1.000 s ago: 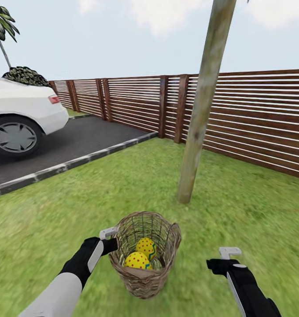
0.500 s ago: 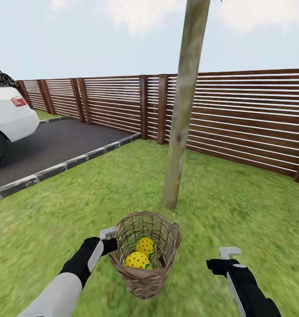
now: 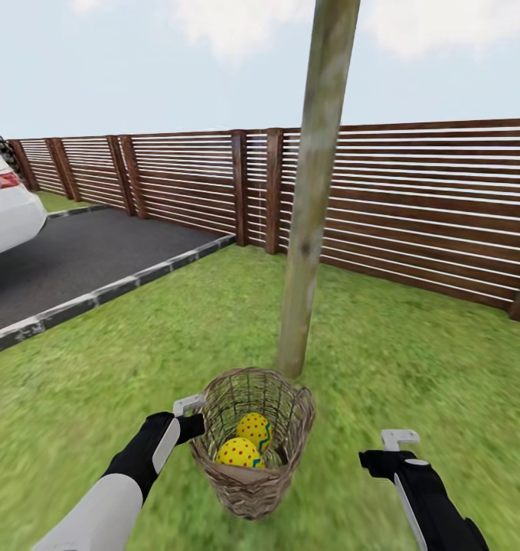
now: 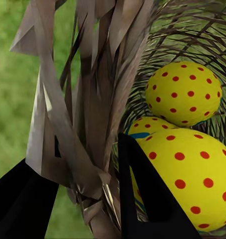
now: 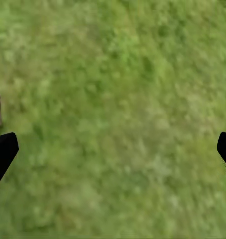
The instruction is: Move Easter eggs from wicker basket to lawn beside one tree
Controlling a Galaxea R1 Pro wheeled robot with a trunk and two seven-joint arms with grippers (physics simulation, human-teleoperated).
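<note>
Woven brown wicker basket (image 3: 253, 444) hangs between the two arms, just short of the tree (image 3: 309, 207), its rim pinched by the left gripper (image 3: 191, 417); in the left wrist view the two dark fingers (image 4: 145, 199) straddle the braided rim (image 4: 88, 124), one outside the wall and one inside, closed on the weave; Easter eggs (image 3: 244, 444) sit inside, two plain from the head, a third partly hidden between them in the left wrist view (image 4: 142, 127); all yellow with red dots, a blue zigzag at the edge; right gripper (image 3: 397, 446) hovers over the lawn (image 3: 413, 367) beside the basket, jaws spread wide, holding nothing, grass between the tips (image 5: 113, 119); fence (image 3: 413, 207) runs behind the tree, driveway (image 3: 76, 256) and a white car (image 3: 3, 210) off to the left. Handling, as judged: basket light but springy, the open weave likely to flex under a one-sided grip, so it tilts toward the free side; eggs look smooth and hard, probably slippery and prone to roll; best taken across the narrow middle, fingers coming down from above; whether the lowest egg can be reached without tipping the basket is unclear from here.
</note>
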